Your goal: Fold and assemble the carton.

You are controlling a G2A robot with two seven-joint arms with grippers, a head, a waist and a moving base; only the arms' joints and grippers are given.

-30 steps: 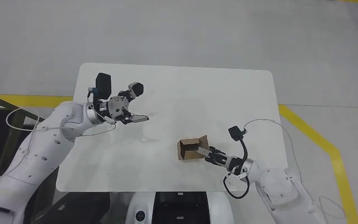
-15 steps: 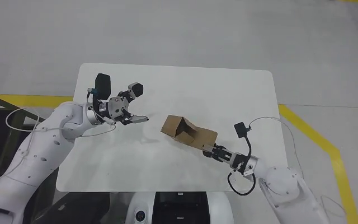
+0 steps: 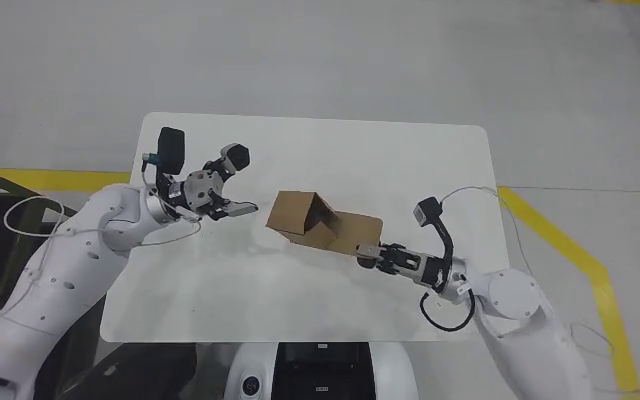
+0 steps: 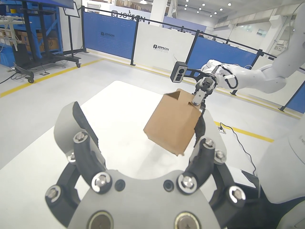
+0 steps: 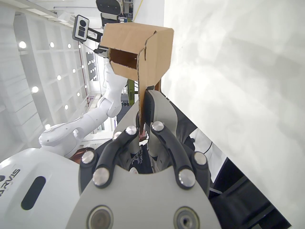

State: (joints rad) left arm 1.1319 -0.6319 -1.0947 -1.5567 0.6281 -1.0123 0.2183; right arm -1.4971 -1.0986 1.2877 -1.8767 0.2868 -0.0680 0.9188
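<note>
Carton [image 3: 310,220] — brown cardboard, partly erected into an open-ended sleeve with one flap trailing. A second ago it sits low over the front right of the table [image 3: 420,160]; now it hangs raised above the middle. Right gripper [image 3: 368,252] — jaws pinched on the trailing flap. Left gripper [image 3: 244,183]: jaws spread wide, holding nothing, near the carton's other end, slightly shifted from before
</note>
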